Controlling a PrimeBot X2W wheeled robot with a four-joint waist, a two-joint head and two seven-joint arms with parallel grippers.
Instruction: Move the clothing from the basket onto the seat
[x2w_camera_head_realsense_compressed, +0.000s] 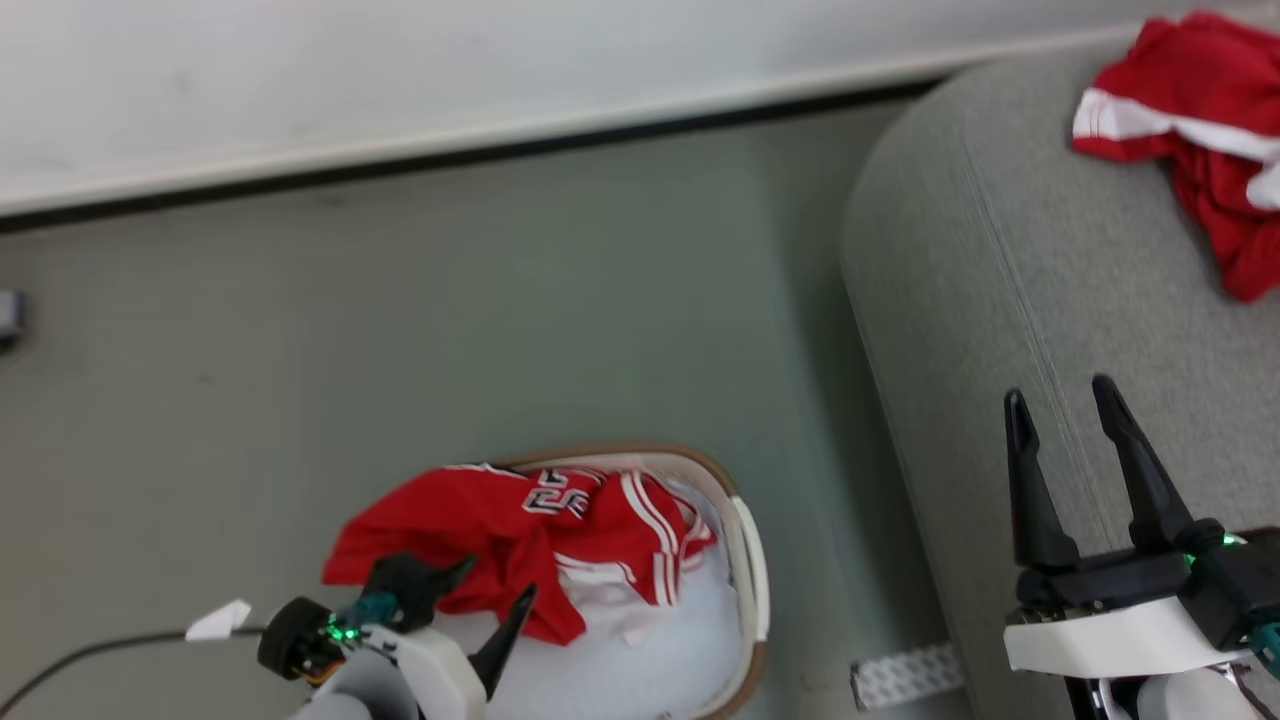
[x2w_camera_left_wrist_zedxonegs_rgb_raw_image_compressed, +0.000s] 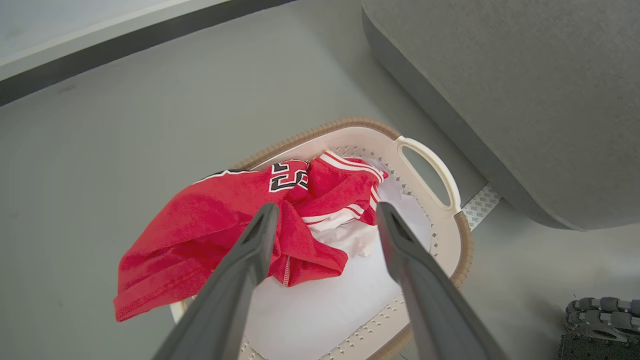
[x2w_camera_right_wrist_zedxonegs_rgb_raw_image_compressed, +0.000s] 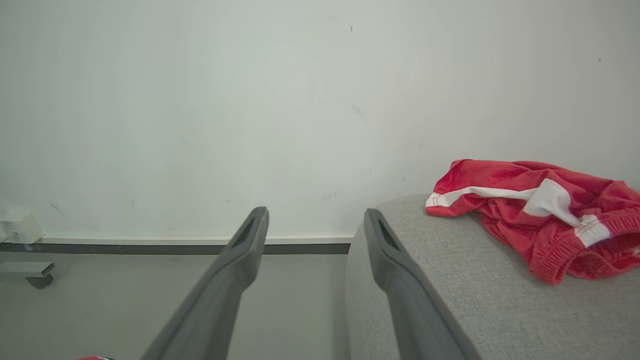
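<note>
The left end effector (x2w_camera_head_realsense_compressed: 492, 588) and right end effector (x2w_camera_head_realsense_compressed: 1058, 393) each have two long, tapered dark fingers (x2w_camera_head_realsense_compressed: 1032, 505) on a black block (x2w_camera_head_realsense_compressed: 1110, 578) — behind it a white wrist shell (x2w_camera_head_realsense_compressed: 1110, 640), a small green light (x2w_camera_head_realsense_compressed: 1190, 560) and a teal connector (x2w_camera_head_realsense_compressed: 1268, 635).

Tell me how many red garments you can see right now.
3. A numbered jersey drapes over the basket rim, a striped piece is bunched beside it inside, and a third garment lies on the grey sofa. Others may be hidden under the basket pile.
</note>
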